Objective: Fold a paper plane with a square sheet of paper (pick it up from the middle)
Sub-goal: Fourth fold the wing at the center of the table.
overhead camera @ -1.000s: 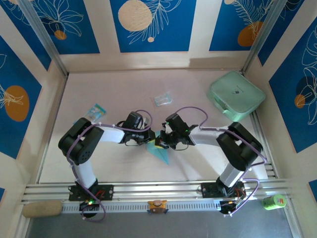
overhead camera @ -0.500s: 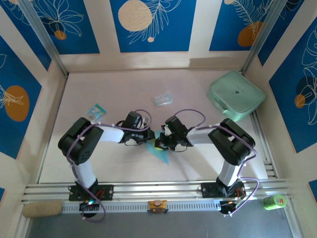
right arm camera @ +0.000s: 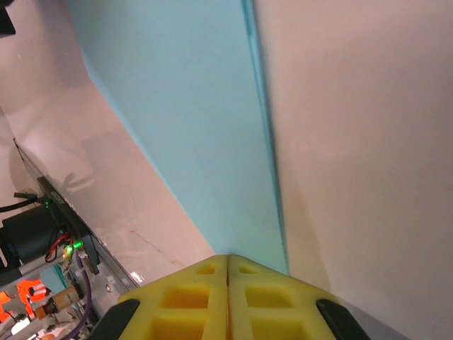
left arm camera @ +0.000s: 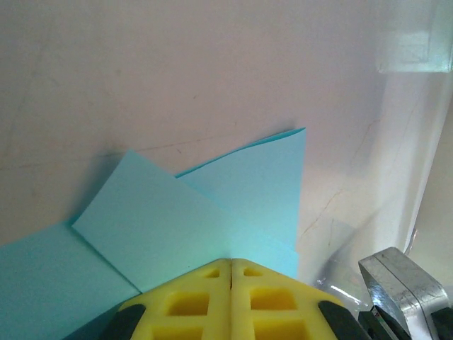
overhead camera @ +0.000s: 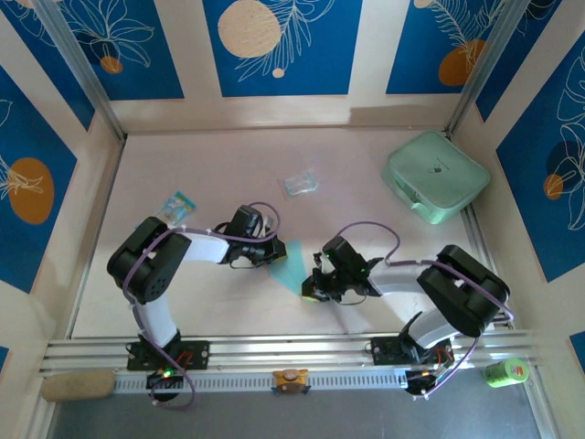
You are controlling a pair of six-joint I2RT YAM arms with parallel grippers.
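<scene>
You are partway through the fold. The light-blue paper (overhead camera: pixel 291 267) lies flat on the table (overhead camera: pixel 210 165), well apart from the mint-green case (overhead camera: pixel 436 176), off toward the left arm and nearer the arm bases. It already tapers to a point and has overlapping flaps creased into it. It is not yet a slim dart, so I judge that more folds remain.

The left gripper (left arm camera: pixel 231 269) has its fingers together and bears on the paper's wide end, on the edge facing away from the case. The right gripper (right arm camera: pixel 228 263), also closed, meets the narrow tip. Whether either pinches a layer, you cannot tell.

A second ago both grippers crowded the paper's middle. The right one has since slid to the tip, farther from the case, uncovering more paper. The left has stayed put.
</scene>
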